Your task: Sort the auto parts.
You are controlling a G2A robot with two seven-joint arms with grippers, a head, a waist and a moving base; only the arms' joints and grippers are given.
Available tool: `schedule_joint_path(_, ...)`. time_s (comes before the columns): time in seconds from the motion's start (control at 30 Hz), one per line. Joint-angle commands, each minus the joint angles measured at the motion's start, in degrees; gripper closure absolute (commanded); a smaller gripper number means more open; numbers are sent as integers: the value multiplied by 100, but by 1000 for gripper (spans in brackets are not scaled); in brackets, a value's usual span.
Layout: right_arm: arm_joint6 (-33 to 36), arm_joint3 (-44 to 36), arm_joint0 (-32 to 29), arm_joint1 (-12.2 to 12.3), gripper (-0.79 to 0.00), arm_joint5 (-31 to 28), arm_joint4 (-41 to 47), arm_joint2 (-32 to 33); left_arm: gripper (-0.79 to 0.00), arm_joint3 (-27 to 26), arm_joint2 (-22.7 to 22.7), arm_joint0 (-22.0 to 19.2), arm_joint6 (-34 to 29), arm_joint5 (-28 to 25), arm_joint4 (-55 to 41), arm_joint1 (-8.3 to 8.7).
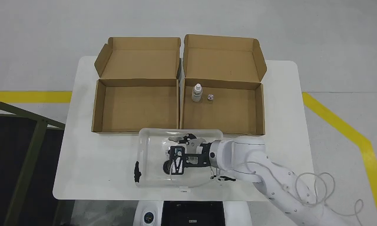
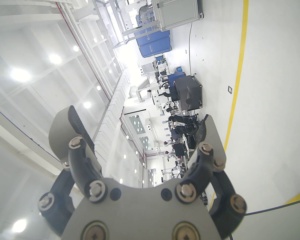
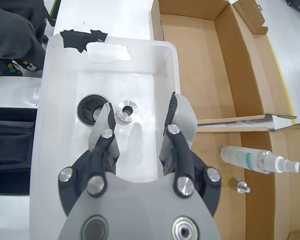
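Note:
A clear plastic bin (image 3: 65,51) stands at the table's front edge, in front of two cardboard boxes. On its floor lie a black bearing ring (image 3: 91,109) and a silver metal ring (image 3: 127,111), side by side. My right gripper (image 3: 141,103) hangs part open well above the bin and the two rings, and nothing is held. From above, the right gripper (image 1: 177,160) is over the bin (image 1: 144,138). My left gripper (image 2: 138,113) is open and empty, pointing up into the room.
The left cardboard box (image 1: 136,105) holds nothing. The right box (image 1: 235,111) holds a spray bottle (image 1: 197,92) and a small metal part (image 1: 210,97), also seen as the bottle (image 3: 247,159) and the part (image 3: 240,186). Black tape (image 3: 80,39) sticks to the bin's rim.

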Motion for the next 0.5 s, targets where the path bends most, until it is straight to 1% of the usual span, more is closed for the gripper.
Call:
schedule_joint_path(0.0,-3,83,5,-8,-388,22,-24,-26,-785,0,0,0,0,0,0,0)
schedule_joint_path(0.2,7,290,28,-31,-372,103,-104,-71,-785,0,0,0,0,0,0,0)
schedule_joint_path(0.47,74,522,45,-55,-379,119,-189,-137,-785,0,0,0,0,0,0,0)
